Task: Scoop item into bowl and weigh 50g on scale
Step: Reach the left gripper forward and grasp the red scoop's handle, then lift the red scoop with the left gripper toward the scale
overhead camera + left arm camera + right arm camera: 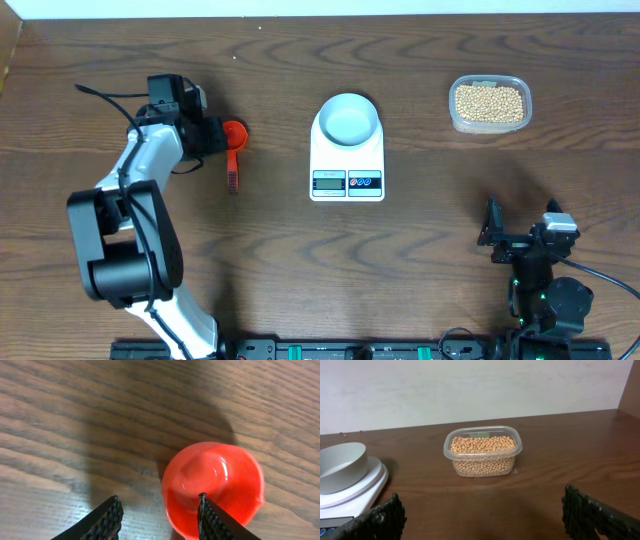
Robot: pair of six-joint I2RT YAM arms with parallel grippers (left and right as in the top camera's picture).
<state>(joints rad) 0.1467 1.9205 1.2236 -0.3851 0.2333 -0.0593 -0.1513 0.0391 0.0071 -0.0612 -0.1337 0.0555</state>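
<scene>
beans tan-yellow | bowl white, bluish inside | scale white | scoop orange-red | table dark woodgrain

Bright even light; soft shadow beside scale; red scoop blurred, perhaps motion.

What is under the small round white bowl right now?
The small round white bowl stands on the white rectangular digital scale, at its far end. The scale's grey display and three round buttons show in front of it. The platform directly beneath the bowl is covered.
</scene>
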